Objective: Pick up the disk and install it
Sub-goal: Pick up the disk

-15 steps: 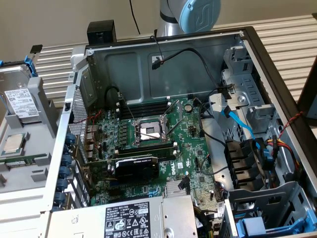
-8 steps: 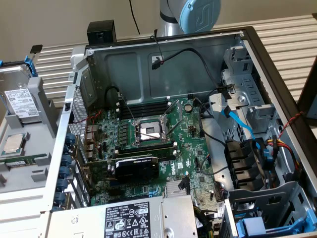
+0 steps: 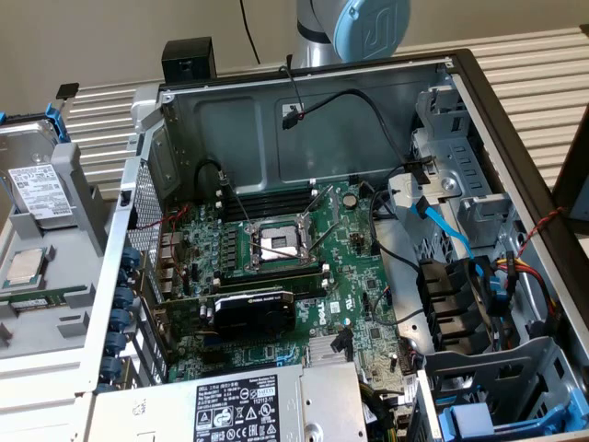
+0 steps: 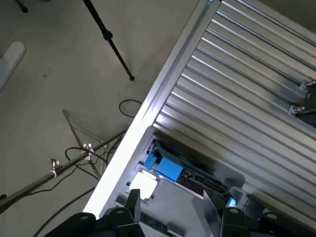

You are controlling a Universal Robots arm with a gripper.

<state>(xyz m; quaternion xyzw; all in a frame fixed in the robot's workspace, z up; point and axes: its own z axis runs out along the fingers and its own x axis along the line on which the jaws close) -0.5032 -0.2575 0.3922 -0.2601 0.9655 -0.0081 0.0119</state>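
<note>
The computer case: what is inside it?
Inside the case lie a green motherboard with a processor socket, a black card and cables. The power supply covers part of the board, so what lies under it is hidden.

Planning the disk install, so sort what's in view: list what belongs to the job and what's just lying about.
Job: disk, open gripper, computer case.
Lying about: processor chip, power-supply box, graphics card.

The arm (image 3: 354,28) runs off the top edge here. On the disk (image 3: 39,189), the label print is too small to read. The power-supply box (image 3: 230,405) is clipped by the bottom edge, the gripper (image 4: 173,210) by the wrist view's frame.
</note>
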